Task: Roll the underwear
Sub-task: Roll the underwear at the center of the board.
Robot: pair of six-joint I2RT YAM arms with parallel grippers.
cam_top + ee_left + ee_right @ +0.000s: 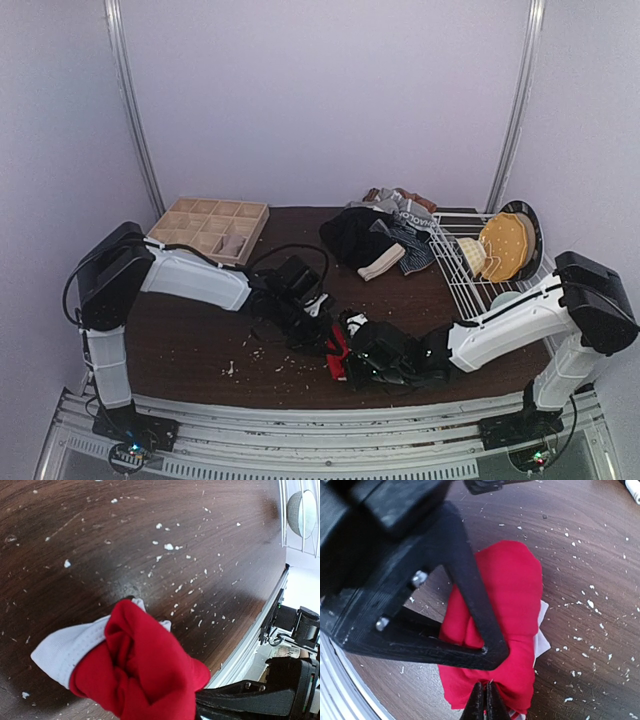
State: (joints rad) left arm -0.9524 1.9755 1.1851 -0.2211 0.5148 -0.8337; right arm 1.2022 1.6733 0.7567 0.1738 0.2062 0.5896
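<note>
Underwear (145,670) bunched near table (150,530) front edge.

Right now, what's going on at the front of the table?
Both arms meet over one bunched red cloth brief with a pale waistband, near the front edge of the dark wooden table. The left hand is shut on the red fabric. The right hand is shut at the bundle's near edge. The brief looks crumpled, not yet a neat roll. The pile of other underwear lies untouched at the back.
</note>
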